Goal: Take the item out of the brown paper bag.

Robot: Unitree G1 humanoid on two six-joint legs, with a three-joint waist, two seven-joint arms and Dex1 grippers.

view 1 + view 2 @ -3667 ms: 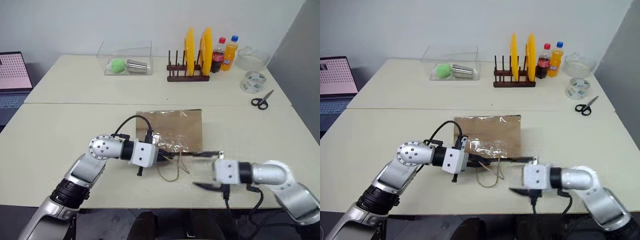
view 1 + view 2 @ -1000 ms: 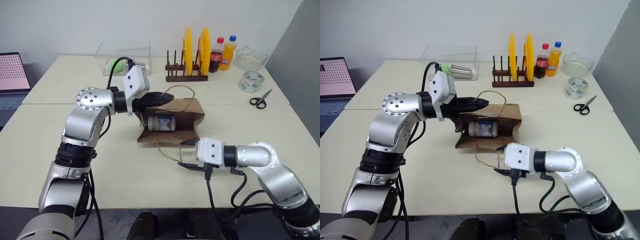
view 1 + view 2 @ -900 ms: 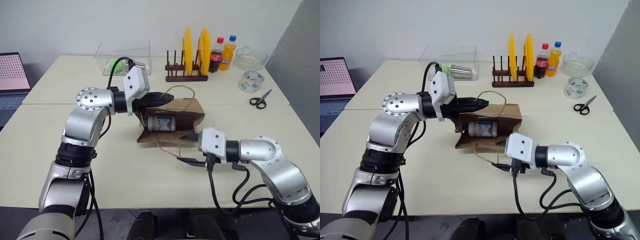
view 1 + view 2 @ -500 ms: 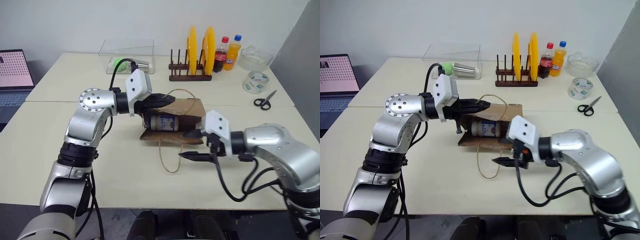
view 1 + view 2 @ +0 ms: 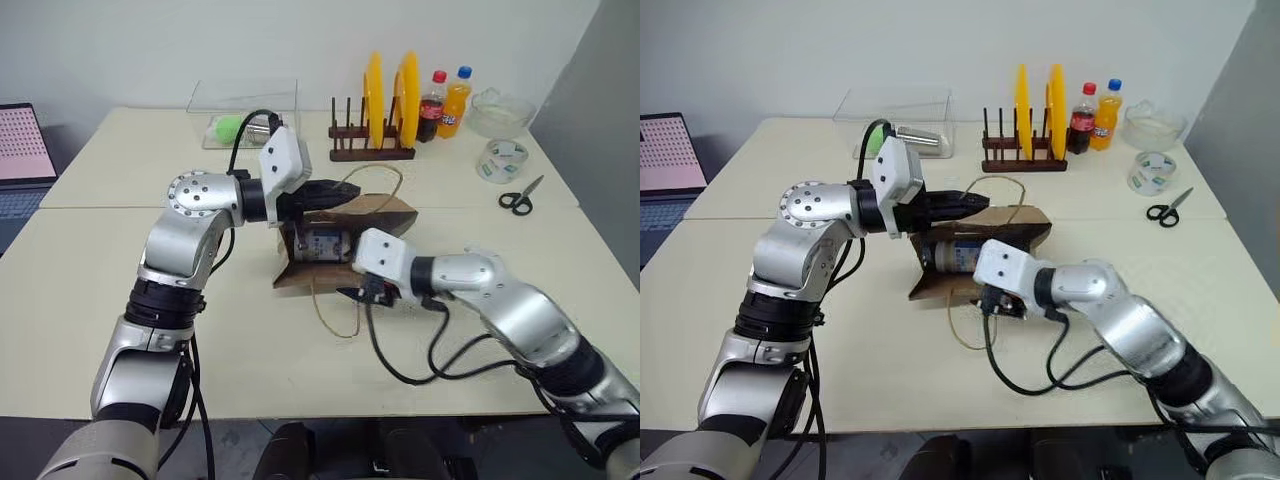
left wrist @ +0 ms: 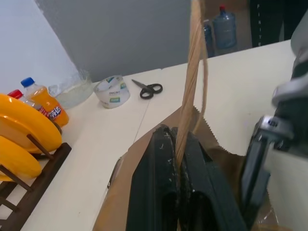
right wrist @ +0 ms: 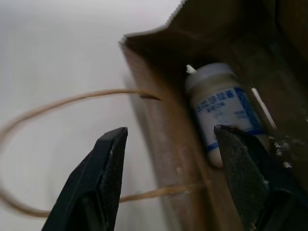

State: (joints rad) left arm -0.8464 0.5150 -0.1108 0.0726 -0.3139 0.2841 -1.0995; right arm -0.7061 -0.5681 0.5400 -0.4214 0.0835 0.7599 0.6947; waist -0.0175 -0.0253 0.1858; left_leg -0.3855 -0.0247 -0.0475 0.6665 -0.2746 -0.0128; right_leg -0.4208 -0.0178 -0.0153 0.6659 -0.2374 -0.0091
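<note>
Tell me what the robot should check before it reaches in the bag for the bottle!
1. Bag held open: the left hand is shut on the upper handle, lifting the top of the brown paper bag. Ok.
2. Bottle in sight: the small white bottle lies on its side inside the bag. Ok.
3. Right hand ready: fingers open at the bag's mouth. Ok.
4. Fingers around the bottle: one finger is outside the bag wall. Not ok.
5. Lower handle out of the way: it loops on the table near the right hand. Cannot tell.
</note>
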